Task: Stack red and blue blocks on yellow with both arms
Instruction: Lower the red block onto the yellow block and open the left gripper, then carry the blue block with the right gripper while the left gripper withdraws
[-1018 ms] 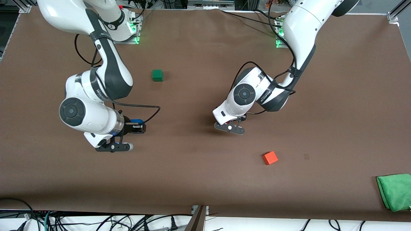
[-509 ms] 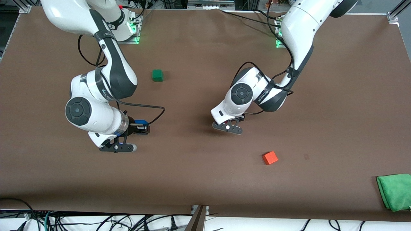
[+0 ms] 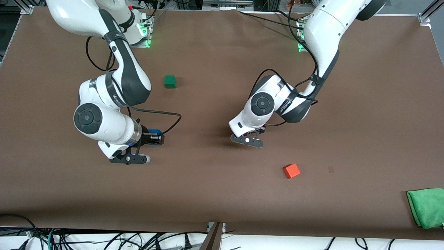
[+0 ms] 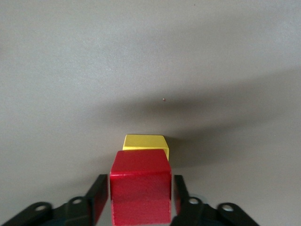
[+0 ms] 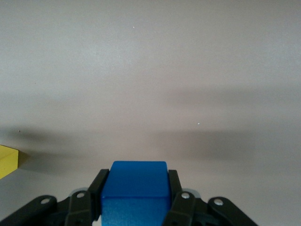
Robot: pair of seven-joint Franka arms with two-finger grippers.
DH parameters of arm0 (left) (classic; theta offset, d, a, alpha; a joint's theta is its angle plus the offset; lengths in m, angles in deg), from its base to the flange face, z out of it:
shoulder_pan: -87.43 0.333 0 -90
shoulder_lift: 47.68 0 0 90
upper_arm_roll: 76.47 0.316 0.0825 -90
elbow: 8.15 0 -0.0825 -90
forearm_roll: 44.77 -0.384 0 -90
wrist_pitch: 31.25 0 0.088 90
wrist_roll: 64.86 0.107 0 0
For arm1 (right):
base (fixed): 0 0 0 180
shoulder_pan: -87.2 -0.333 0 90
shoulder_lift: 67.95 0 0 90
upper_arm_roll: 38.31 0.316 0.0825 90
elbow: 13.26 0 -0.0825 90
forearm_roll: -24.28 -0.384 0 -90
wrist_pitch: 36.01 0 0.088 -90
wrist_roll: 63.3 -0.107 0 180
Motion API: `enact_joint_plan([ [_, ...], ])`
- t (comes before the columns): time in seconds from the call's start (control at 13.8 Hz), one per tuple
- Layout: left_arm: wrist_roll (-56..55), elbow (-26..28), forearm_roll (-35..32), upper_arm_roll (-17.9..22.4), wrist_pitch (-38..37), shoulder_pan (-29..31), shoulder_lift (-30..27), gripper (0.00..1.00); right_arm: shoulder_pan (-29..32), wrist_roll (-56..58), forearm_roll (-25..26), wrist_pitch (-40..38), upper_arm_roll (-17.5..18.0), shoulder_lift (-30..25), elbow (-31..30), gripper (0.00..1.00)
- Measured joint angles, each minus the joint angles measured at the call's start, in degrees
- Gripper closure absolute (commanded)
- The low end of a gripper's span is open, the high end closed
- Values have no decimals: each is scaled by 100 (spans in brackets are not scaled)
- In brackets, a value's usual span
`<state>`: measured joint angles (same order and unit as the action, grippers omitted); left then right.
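My left gripper [image 3: 253, 132] is over the middle of the table, opening around the red block [image 4: 140, 188]. In the left wrist view it is right over the yellow cube [image 4: 145, 141], loose between the opening fingers; I cannot tell whether block and cube touch. In the front view the left wrist hides both cubes. My right gripper [image 3: 156, 137] is toward the right arm's end of the table, shut on the blue block [image 3: 155, 132] and holding it above the brown table [image 3: 208, 180]. In the right wrist view its fingers [image 5: 104, 176] clamp the blue block [image 5: 136, 193], and the yellow cube [image 5: 7, 161] shows at the frame's edge.
A dark green cube [image 3: 170, 81] sits near the right arm's base. An orange cube [image 3: 291, 171] lies nearer the front camera than the left gripper. A green cloth [image 3: 426, 207] lies at the table's near corner at the left arm's end.
The right arm has barely moved the blue block. The left gripper has barely shifted over the yellow cube.
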<state>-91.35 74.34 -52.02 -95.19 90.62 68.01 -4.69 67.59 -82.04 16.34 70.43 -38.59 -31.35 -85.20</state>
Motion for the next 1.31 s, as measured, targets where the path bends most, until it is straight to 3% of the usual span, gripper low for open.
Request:
enact_joint_plan([
  [0.22, -110, -382, 0, 24, -264, 14, 6, 0, -46, -163, 0, 9, 4, 0, 2, 71],
  [0.58, -130, -1497, -4, 104, -1779, 645, -257, 0, -666, -1706, -5, 116, 41, 7, 7, 71],
  [1.02, 455, -1561, -5, 148, -2070, 2043, -1195, 0, -1885, -4139, -4, 1240, 52, 602, 732, 71],
  [1.31, 1320, -1552, 269, 433, -3056, 2626, -1909, 0, -2438, -4745, 36, 2402, 26, 1108, 891, 70],
])
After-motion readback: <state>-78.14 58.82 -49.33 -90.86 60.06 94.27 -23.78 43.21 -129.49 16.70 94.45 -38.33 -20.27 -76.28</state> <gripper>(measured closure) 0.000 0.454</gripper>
